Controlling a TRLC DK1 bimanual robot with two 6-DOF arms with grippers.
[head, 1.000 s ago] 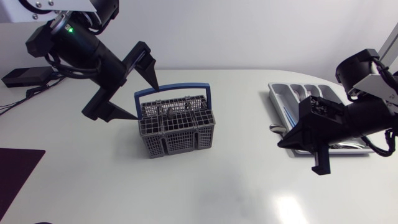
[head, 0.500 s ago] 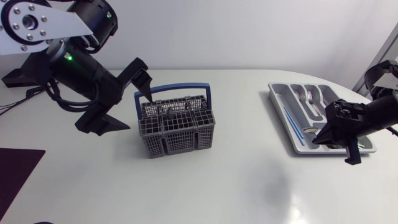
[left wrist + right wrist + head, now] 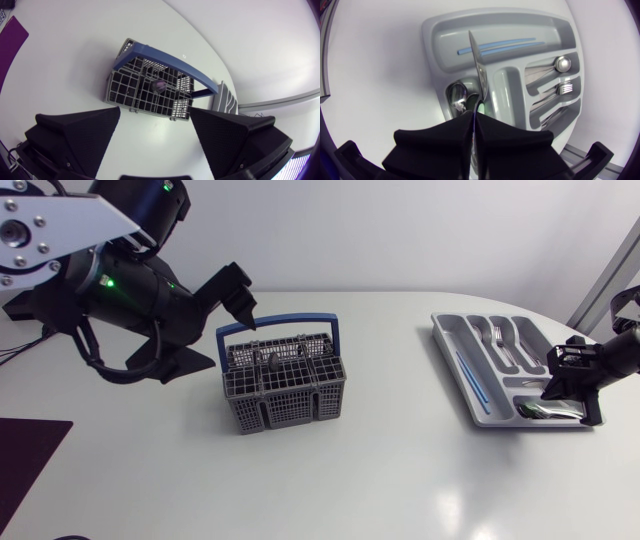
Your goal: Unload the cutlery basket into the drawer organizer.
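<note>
The grey wire cutlery basket with a blue handle stands at mid-table. My left gripper hovers open just above its left side. In the left wrist view the basket lies ahead of the wide-apart fingers, with one rounded cutlery end showing inside. The grey drawer organizer lies at the right. My right gripper is over its near right end. In the right wrist view that gripper is shut on a spoon, whose bowl points out over the compartments.
The organizer holds blue sticks in its long slot, spoons under the gripper, and forks in the side slots. A dark mat lies at the table's near left edge.
My right arm has swung right and back, carrying the spoon from in front of the organizer to over its near right end. The left arm shifted slightly and stays open beside the basket.
</note>
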